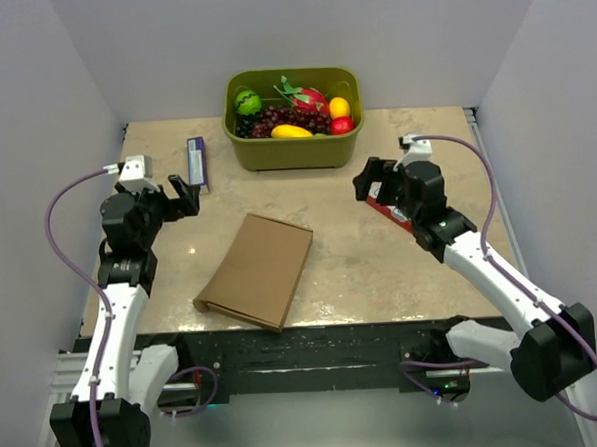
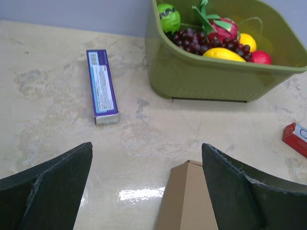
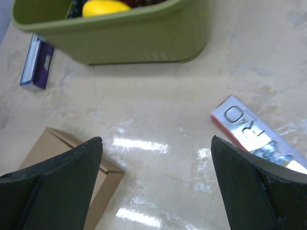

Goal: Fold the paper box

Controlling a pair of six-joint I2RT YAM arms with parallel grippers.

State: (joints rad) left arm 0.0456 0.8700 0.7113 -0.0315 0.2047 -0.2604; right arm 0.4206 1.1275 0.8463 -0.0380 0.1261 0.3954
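The paper box (image 1: 256, 270) lies flat on the table's middle as a closed brown cardboard rectangle, turned slightly; its far corner (image 2: 189, 201) shows in the left wrist view and another corner (image 3: 57, 153) in the right wrist view. My left gripper (image 1: 182, 195) hovers open to the box's upper left, apart from it, with nothing between its fingers (image 2: 53, 187). At the right, my right gripper (image 1: 374, 179) also stands open and empty, well clear of the box, its fingers (image 3: 254, 187) wide apart.
An olive-green tub (image 1: 293, 119) of fruit stands at the back centre. A purple carton (image 1: 197, 162) lies left of it, close to my left gripper. A red and silver packet (image 1: 388, 211) lies under my right gripper. Walls enclose the table on three sides.
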